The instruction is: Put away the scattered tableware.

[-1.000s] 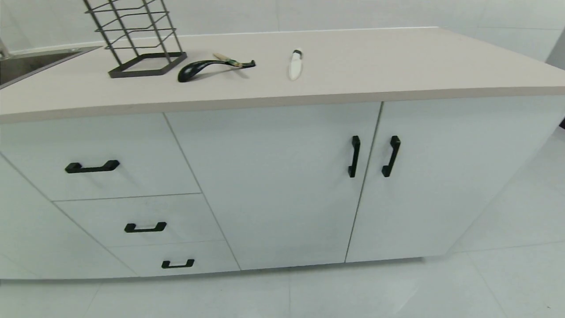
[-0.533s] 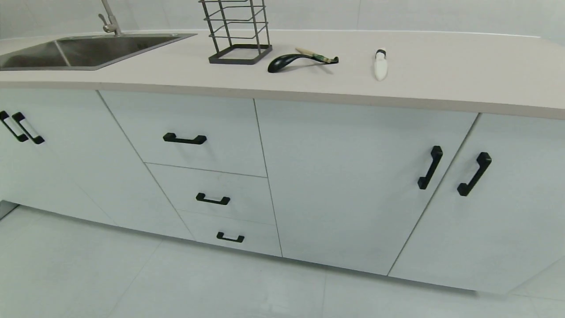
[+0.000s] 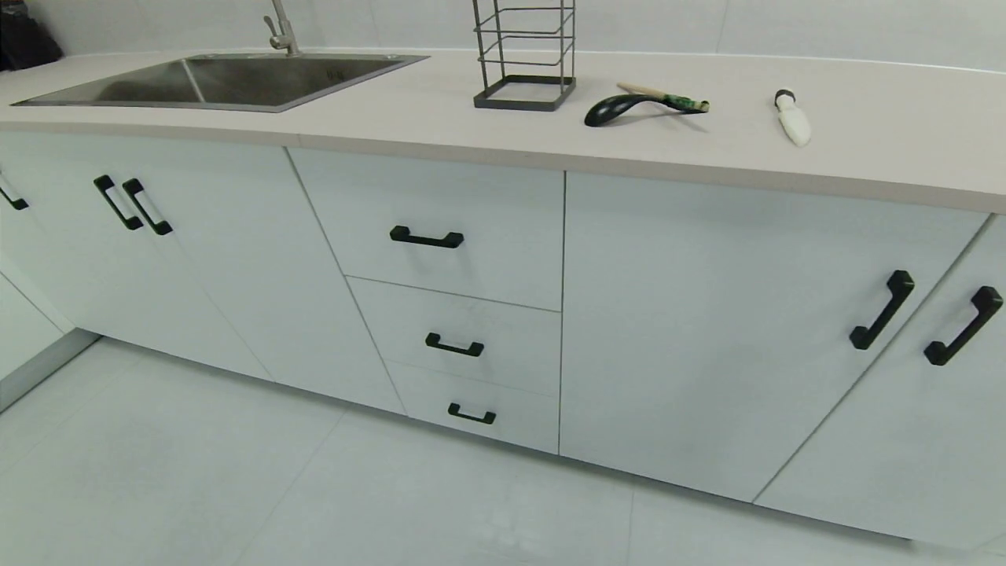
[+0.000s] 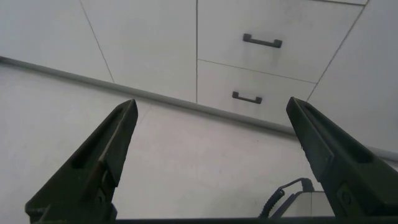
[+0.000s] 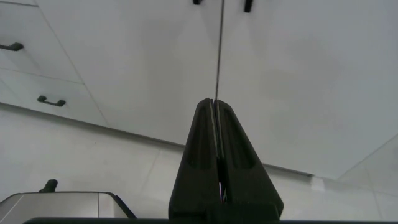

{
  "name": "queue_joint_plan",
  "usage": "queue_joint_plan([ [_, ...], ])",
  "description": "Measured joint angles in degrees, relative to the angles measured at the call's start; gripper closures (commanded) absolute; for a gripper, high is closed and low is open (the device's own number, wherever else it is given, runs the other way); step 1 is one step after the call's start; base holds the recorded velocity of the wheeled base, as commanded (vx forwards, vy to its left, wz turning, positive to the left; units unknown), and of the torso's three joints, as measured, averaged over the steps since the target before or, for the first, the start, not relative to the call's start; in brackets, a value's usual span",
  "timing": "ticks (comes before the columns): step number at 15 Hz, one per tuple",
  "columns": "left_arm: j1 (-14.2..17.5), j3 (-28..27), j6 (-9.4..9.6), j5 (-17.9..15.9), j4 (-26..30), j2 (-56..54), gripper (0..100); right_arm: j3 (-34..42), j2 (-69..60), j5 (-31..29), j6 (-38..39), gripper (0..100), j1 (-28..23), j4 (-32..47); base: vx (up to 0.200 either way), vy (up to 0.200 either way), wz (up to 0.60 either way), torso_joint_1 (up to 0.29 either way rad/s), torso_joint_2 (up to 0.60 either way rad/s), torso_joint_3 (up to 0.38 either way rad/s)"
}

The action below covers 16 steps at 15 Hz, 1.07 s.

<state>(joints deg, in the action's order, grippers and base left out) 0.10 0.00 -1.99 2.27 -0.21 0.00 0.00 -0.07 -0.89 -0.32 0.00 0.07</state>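
The step in hand looks like the approach: the tableware lies on the worktop (image 3: pixel 409 126), well apart from both arms. The left end effector (image 4: pixel 211 107) hangs low with its jaws spread wide and nothing between them, facing the floor and the lower drawer fronts. The right end effector (image 5: pixel 214 104) is pressed closed on nothing, facing the cabinet doors.

To do this well, I would square up in front of the stretch between the wire rack (image 3: pixel 525 56) and the pieces, so that all lie within one reach. The black spoon (image 3: pixel 611 112) sits just beside the rack with its handle arched off the surface, which is probably the easiest place to grip. A wooden-handled utensil (image 3: pixel 662 96) meets that handle's far end, so lifting either piece may drag the other. The white utensil with a black cap (image 3: pixel 792 124) lies apart, farther right, and is low and flat.

The sink (image 3: pixel 224 79) shows only bare steel in its basin. No tableware stands in the wire rack. The three drawers (image 3: pixel 440 267) are closed, so their contents are hidden.
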Motion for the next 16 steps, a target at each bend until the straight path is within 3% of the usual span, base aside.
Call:
queue_joint_plan([
  [5,0.0,0.0,-0.01,0.0,0.0,0.0,0,0.0,0.0,0.0,0.0,100,0.0,0.0,0.2,0.04,0.0,0.0,0.0,0.001],
  [16,0.0,0.0,-0.17,0.0,0.0,0.0,0,0.0,0.0,0.0,0.0,100,0.0,0.0,0.0,0.0,0.0,0.0,0.0,0.0],
])
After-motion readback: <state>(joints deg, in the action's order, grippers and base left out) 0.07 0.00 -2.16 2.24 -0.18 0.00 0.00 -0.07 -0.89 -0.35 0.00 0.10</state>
